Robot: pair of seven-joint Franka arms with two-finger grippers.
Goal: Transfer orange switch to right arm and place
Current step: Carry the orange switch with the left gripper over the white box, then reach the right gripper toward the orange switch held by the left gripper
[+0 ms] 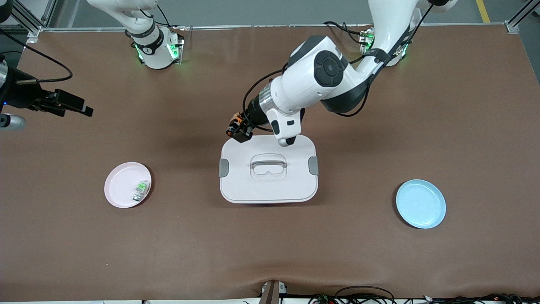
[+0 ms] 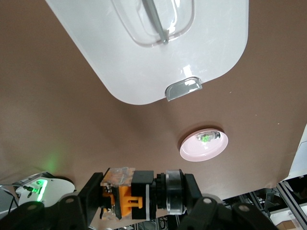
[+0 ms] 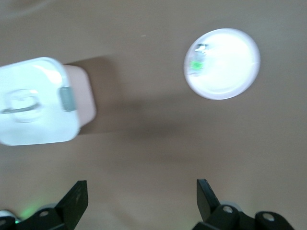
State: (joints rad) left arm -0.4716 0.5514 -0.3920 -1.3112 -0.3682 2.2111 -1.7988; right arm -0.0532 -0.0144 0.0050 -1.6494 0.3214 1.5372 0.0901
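Note:
My left gripper (image 1: pixel 237 129) hangs over the table just past the far edge of the white box and is shut on the orange switch (image 1: pixel 234 123). In the left wrist view the switch (image 2: pixel 125 197) lies crosswise between the two fingers, a black stubby body with orange marks and a clear ring, gripped end to end by my left gripper (image 2: pixel 141 195). My right gripper (image 1: pixel 80 106) is over bare table at the right arm's end, well apart from the switch. In the right wrist view it (image 3: pixel 141 199) is open and empty.
A white lidded box (image 1: pixel 268 185) with a handle stands mid-table. A pink plate (image 1: pixel 122 185) holding a small green-and-clear part (image 1: pixel 141 188) lies toward the right arm's end. A blue plate (image 1: pixel 420 204) lies toward the left arm's end.

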